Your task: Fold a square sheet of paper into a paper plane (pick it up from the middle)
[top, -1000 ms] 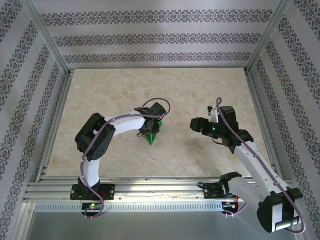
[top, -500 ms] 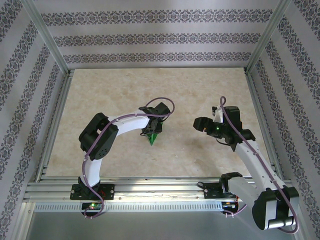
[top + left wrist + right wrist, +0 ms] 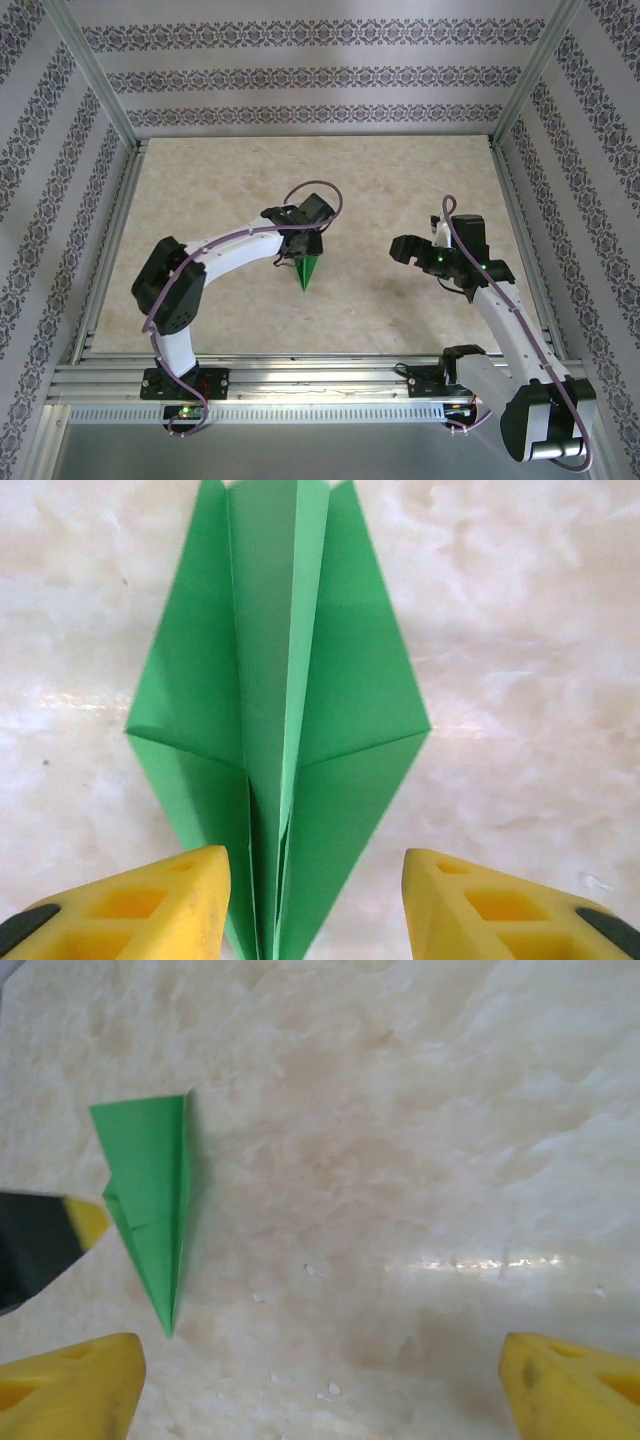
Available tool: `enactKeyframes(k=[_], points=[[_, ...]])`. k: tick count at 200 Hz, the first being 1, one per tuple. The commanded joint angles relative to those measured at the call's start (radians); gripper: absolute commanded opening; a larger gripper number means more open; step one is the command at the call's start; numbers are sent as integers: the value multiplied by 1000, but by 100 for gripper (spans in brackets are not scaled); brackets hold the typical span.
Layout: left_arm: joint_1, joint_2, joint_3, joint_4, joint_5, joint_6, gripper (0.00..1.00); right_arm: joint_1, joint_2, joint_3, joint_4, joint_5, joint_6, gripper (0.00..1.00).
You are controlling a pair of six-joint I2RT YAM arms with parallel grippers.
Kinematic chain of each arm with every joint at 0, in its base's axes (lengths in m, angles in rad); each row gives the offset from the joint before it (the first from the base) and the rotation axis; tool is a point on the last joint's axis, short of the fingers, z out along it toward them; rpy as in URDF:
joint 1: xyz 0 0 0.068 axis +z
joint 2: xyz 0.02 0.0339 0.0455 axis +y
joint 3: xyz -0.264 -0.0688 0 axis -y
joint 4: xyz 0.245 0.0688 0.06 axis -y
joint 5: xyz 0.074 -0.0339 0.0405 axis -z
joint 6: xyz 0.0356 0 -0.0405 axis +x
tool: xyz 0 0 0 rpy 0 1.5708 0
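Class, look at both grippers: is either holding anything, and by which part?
Nothing is held. The left gripper stands open astride the paper plane, clear of its centre fold; the right gripper is open above the table.

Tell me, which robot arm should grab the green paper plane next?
Left, probably. The left arm is right over the paper plane, its jaws open on either side of it. The right arm sits off to the side, across the table.

left wrist view: paper plane (image 3: pixel 290 680) cut off at top and bottom edges
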Motion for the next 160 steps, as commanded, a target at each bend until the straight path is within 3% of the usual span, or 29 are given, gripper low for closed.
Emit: enactKeyframes(k=[1, 82, 113, 133, 150, 160], points=[[-1, -90, -52, 34, -47, 44, 51, -16, 7, 17, -36, 103, -45, 98], [165, -284, -279, 214, 124, 113, 51, -26, -30, 11, 29, 234, -88, 98], [250, -405, -406, 282, 118, 160, 53, -27, -31, -33, 135, 511, -167, 98], [317, -522, -492, 292, 23, 219, 70, -28, 15, -85, 288, 607, -251, 98], [378, -624, -576, 330, -68, 304, 93, -31, 85, -156, 517, 633, -341, 98], [409, -672, -628, 381, -116, 381, 100, -32, 143, -193, 650, 641, -385, 98]])
